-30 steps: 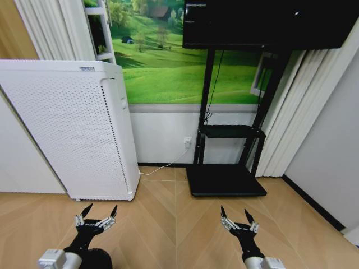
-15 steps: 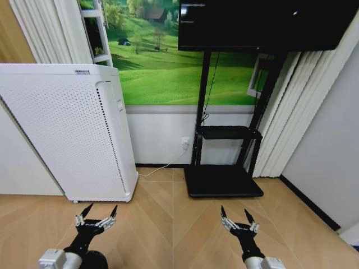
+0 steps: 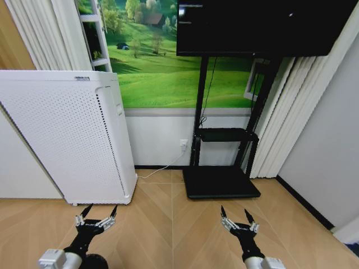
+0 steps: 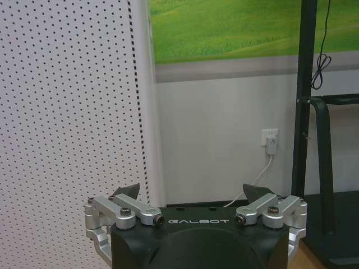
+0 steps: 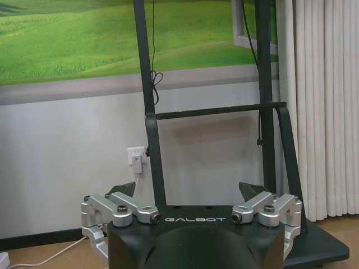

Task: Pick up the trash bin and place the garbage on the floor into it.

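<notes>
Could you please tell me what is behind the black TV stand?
Behind the TV stand are a white lower wall with a plugged-in socket and a green landscape mural. The screen hides what lies behind it.

Readable lettering: the word "GALBOT", in pale capitals on the black housing of the left gripper (image 4: 190,196), centred between its two finger mounts; the same word "GALBOT" in the same place on the black housing of the right gripper (image 5: 189,193). A small label on the top edge of the white perforated appliance (image 3: 82,78) is too small to read.
</notes>
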You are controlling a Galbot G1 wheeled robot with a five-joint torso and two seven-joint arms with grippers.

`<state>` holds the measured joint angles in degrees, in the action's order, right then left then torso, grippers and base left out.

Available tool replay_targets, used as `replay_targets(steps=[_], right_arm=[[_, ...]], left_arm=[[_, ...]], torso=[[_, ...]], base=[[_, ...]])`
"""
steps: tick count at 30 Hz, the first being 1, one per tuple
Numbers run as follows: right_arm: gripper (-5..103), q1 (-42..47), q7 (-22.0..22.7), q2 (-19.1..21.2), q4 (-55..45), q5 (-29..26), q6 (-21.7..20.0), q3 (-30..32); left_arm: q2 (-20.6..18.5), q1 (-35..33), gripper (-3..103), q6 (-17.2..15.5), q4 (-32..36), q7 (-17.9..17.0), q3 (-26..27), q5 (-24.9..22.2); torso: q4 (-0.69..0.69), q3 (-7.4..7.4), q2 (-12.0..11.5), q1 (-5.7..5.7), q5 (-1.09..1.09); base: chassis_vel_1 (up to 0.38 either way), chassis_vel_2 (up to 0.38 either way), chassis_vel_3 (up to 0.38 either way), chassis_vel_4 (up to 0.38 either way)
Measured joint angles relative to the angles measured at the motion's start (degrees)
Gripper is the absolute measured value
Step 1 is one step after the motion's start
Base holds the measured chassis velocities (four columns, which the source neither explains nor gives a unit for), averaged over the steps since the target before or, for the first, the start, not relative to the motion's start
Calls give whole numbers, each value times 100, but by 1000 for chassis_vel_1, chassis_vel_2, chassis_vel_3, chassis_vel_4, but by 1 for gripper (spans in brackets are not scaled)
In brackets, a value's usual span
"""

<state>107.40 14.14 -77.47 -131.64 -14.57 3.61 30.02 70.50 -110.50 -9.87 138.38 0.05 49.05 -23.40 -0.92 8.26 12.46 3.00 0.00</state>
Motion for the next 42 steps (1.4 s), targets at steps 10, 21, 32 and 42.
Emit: replay_targets(steps=[10, 21, 32, 42], right_arm=[[100, 0, 0, 0, 0, 0, 0, 0], [100, 0, 0, 0, 0, 0, 0, 0], [100, 0, 0, 0, 0, 0, -1, 0], [100, 0, 0, 0, 0, 0, -1, 0]], left_arm=[[0, 0, 100, 0, 0, 1, 0, 0], [0, 0, 100, 0, 0, 1, 0, 0], [0, 0, 100, 0, 0, 1, 0, 0], [0, 0, 100, 0, 0, 1, 0, 0]], torso=[[0, 155, 210, 55, 0], [0, 305, 423, 118, 0], [0, 476, 675, 198, 0], [0, 655, 940, 284, 0]], base=[[0, 0, 0, 0], [0, 0, 0, 0], [0, 0, 0, 0], [0, 0, 0, 0]])
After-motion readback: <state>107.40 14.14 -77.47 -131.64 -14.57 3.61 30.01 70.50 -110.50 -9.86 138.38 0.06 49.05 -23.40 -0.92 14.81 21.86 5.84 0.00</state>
